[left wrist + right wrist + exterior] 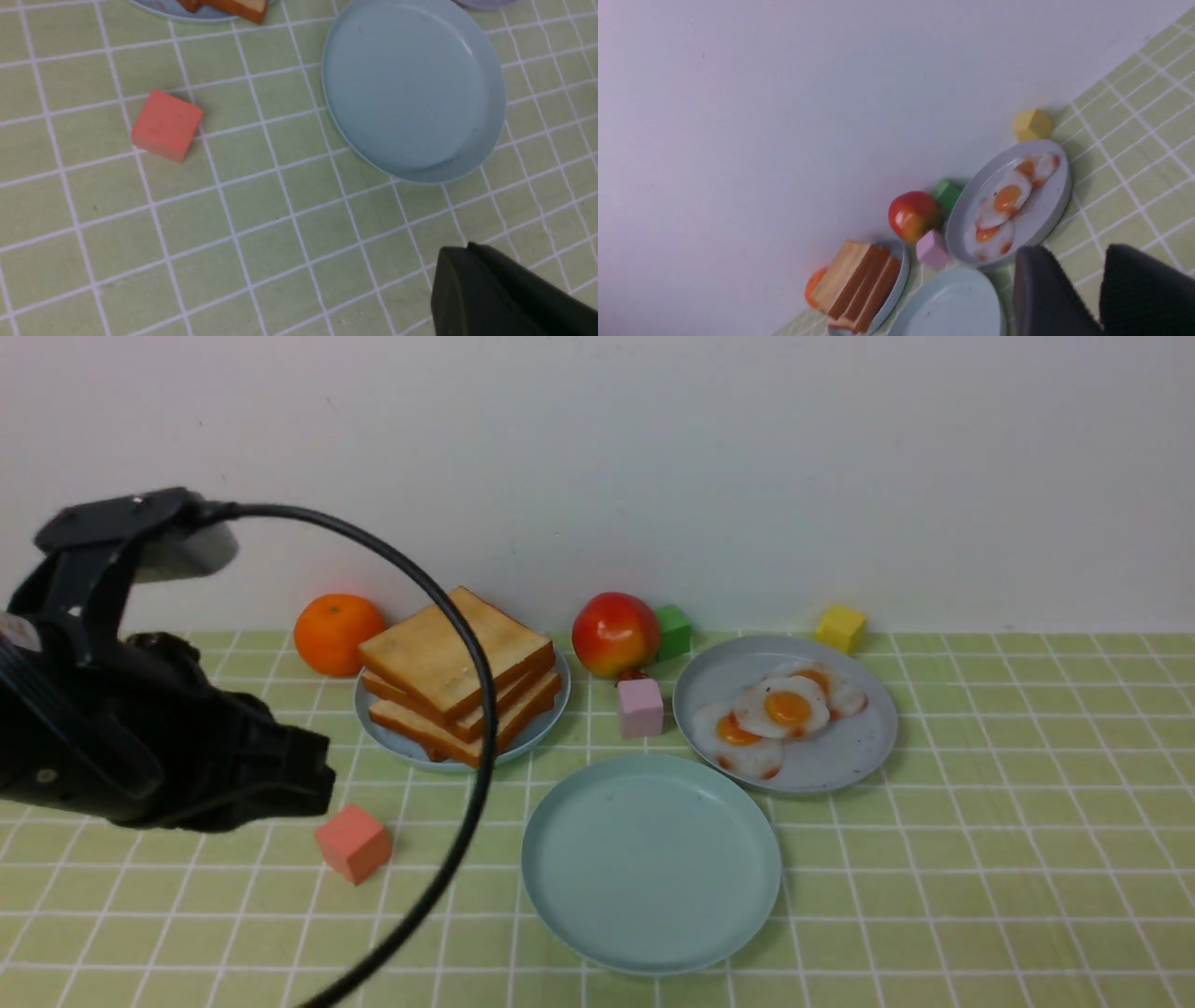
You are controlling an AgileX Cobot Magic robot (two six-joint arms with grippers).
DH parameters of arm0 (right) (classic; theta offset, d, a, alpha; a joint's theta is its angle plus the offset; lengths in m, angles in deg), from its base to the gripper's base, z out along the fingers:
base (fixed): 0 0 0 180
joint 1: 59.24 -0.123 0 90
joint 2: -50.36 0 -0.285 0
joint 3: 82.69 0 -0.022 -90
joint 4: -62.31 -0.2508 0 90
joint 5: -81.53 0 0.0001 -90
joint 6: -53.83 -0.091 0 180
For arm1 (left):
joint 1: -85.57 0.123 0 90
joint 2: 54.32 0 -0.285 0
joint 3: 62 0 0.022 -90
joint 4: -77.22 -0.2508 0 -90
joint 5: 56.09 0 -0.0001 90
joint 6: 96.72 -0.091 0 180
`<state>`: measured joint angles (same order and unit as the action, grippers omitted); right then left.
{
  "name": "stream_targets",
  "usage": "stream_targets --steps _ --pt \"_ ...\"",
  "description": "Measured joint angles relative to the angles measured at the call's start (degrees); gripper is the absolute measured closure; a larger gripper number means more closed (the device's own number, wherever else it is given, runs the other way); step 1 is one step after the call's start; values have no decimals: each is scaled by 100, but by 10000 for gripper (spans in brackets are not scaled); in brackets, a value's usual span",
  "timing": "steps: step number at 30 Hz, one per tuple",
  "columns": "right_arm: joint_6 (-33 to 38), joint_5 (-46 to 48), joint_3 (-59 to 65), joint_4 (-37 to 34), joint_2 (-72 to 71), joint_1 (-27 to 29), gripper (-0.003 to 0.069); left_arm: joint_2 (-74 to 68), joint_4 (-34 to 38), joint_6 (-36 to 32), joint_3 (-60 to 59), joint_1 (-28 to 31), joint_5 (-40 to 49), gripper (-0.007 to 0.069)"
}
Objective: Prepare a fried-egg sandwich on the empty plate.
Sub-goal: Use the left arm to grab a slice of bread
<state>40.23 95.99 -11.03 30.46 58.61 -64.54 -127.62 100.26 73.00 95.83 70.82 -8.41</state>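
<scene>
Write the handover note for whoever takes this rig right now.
Left gripper: shut, nothing seen in it, above the cloth to the left of the salmon cube.
Right gripper: open, nothing between its fingers, out of the front view.
Empty plate: front centre, bare.
Toast slices: stacked on the light blue plate, back left of the empty plate.
Fried eggs: overlapping on the grey-blue plate, back right of it.
Done: nothing placed yet.
Left: put one toast on the empty plate, one egg on that, then a second toast on top.
</scene>
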Motion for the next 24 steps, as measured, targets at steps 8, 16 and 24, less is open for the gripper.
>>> stream_targets --steps 8,16,24 --pt "2073 3588 -3284 1056 2101 -98 667 -1521 -791 534 1175 -360 -54 638" --pt "2536 4342 -4271 1193 3169 -526 665 -3539 -1764 412 2967 -360 -36 636" --pt "2558 4302 -4271 1354 3210 -733 662 -4815 -2073 -360 4165 -360 -200 352"
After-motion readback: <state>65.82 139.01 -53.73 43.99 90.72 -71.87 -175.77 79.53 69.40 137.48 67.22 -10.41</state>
